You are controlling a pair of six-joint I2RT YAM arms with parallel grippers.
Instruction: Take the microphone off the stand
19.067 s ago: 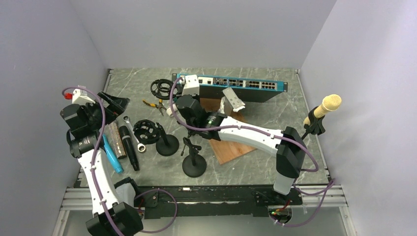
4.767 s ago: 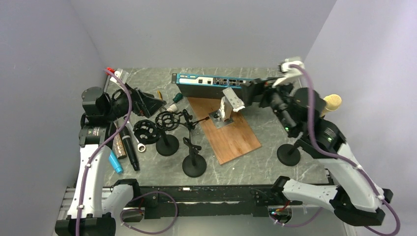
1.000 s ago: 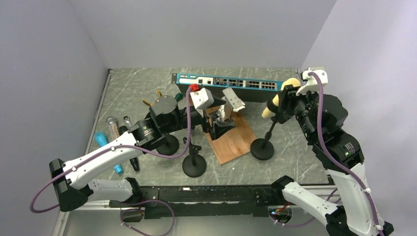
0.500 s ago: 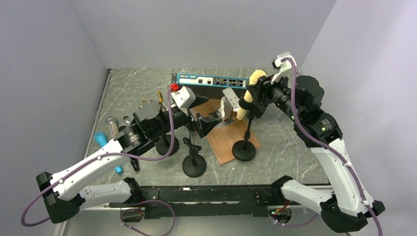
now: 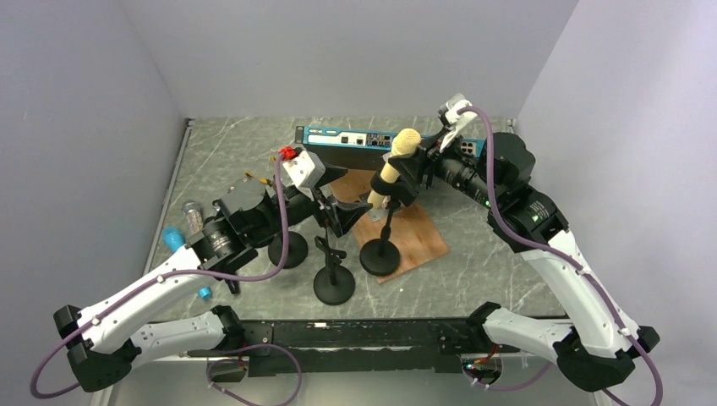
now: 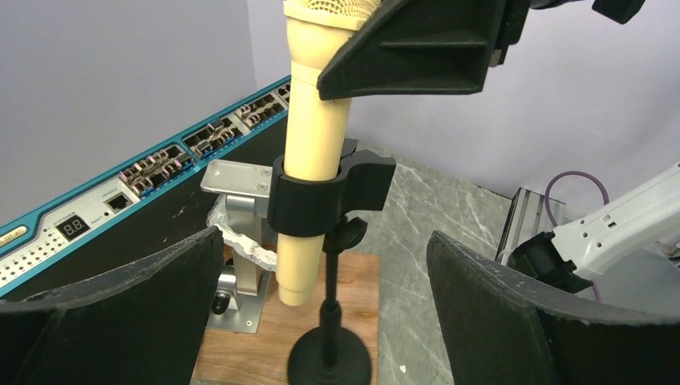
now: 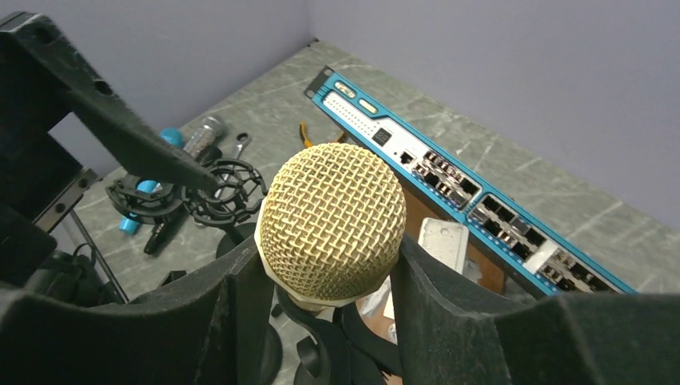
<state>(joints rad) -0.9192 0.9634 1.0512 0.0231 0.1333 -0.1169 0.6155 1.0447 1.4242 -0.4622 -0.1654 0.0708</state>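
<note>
A cream microphone (image 5: 394, 162) with a gold mesh head stands upright in the black clip of a round-based stand (image 5: 380, 256), whose base is over the wooden board. My right gripper (image 5: 404, 173) is shut on the microphone just below its head; in the right wrist view the head (image 7: 333, 228) sits between the two fingers of that gripper (image 7: 337, 277). My left gripper (image 5: 345, 211) is open, just left of the stand. In the left wrist view the microphone (image 6: 314, 160), clip (image 6: 330, 196) and stand base (image 6: 329, 362) lie between the wide-apart fingers of the left gripper (image 6: 321, 321), untouched.
A blue network switch (image 5: 351, 139) lies along the back. A wooden board (image 5: 418, 241) holds a metal bracket (image 6: 236, 180). Two other black stands (image 5: 334, 285) (image 5: 287, 250) are left of the board. A blue tube (image 5: 173, 238) and tools lie at the far left.
My right arm has swung left, carrying the microphone and its stand from the right side over the wooden board. My left arm has reached in and then drawn back a little, its open gripper still facing the stand.
</note>
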